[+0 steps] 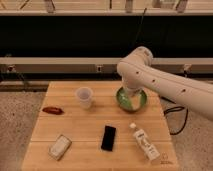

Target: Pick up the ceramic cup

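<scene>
Ceramic cup [84,97] stood upright near the back of the wooden table [85,131], with nothing touching it. The gripper [131,100] hung from the white arm [165,85] over the green bowl [143,98], beside the cup; whether it was open or closed could not be told. A red object [52,110], a pale packet [60,146], a black phone [108,138] and a white bottle [145,143] lay apart from the cup.

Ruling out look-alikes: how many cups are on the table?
1: the ceramic cup stands left of the green bowl. The gripper hangs over that bowl, maybe hiding something.
</scene>
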